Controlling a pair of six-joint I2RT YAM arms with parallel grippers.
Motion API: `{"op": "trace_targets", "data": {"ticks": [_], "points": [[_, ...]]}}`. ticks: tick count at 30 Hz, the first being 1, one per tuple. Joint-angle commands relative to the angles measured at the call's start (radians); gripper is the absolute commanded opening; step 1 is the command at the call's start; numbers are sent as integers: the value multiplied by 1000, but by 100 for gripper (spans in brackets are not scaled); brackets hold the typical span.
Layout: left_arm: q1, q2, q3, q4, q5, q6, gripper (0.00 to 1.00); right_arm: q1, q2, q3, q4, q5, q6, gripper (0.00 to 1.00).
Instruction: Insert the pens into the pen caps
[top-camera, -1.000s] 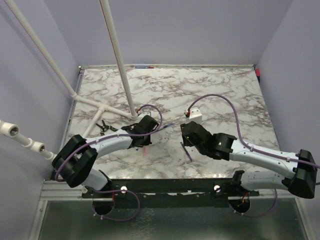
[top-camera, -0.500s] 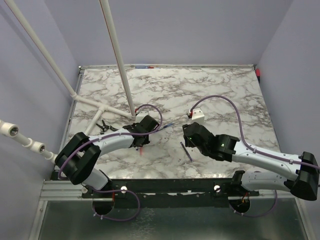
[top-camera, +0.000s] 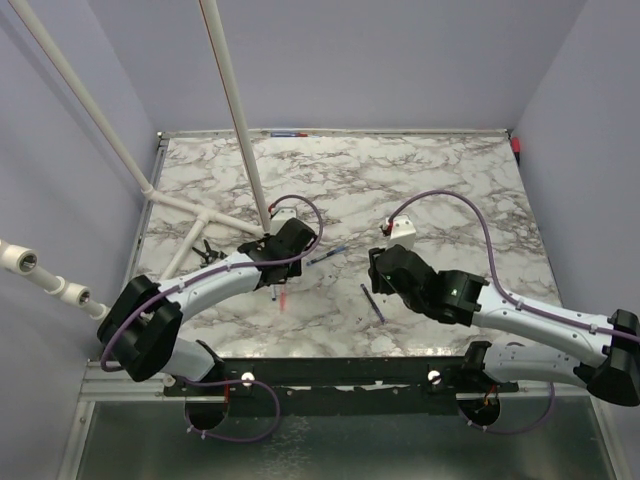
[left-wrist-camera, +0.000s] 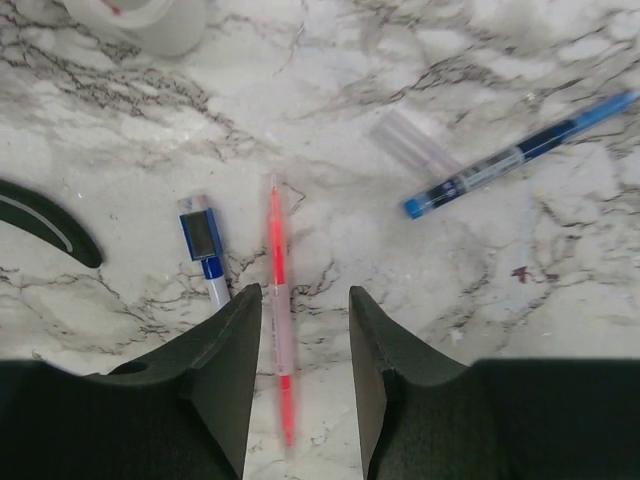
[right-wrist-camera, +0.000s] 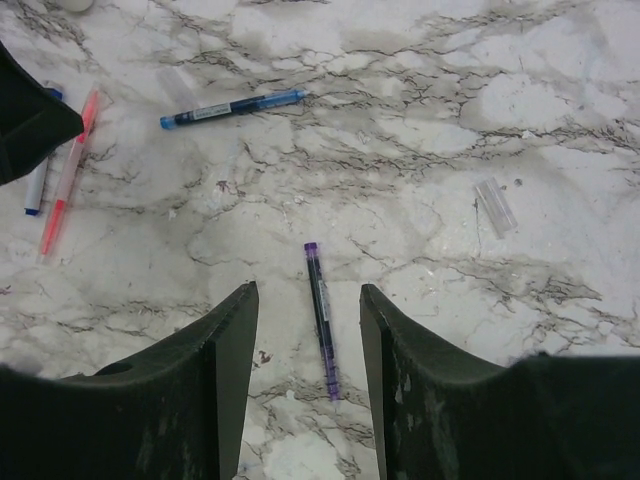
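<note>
Left side first: the left gripper (left-wrist-camera: 303, 320) is partly open with nothing pinched. The red pen (left-wrist-camera: 278, 300) is lined up right in the gap, long axis running 12 to 6 in the wrist view, flat on the marble-print table (top-camera: 450, 170). So that pen is clearly the left arm's. By the look of it, only a straight drop and a squeeze across the thin barrel would be needed.

Just beside it at 10 o'clock a blue-and-white pen (left-wrist-camera: 203, 248) is seen, partly hidden by the finger. Out at 2 o'clock the blue pen (left-wrist-camera: 515, 157) is angled 2 to 8, with a clear cap (left-wrist-camera: 415, 140) near its lower end but apart from it.

Further right, the dark purple pen (right-wrist-camera: 321, 320) is framed between the open fingers of the right gripper (right-wrist-camera: 308, 300), axis again roughly 12 to 6, nothing held. A second clear cap (right-wrist-camera: 496, 206) is found at 2 o'clock, well apart.

Everything's slim, smooth, round plastic on a glossy top, so rolling or skidding is to be expected if a pen is pinched off-centre.
</note>
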Motion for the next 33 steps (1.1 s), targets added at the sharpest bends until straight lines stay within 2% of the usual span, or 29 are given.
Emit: {"op": "trace_targets", "data": {"ticks": [1,6,23,33], "points": [[4,-65,66,-34,52,41,42,-6,-28,-24,-46,-15,28,50],[4,-99,98,-42,126,58,43,-6,-23,-46,-63,-46,45,51],[4,-196,153,-42,215,223,43,-6,91,-181,-18,-195,178,53],[4,-219,106,-42,227,303,43,-6,232,-189,45,-220,194,46]]}}
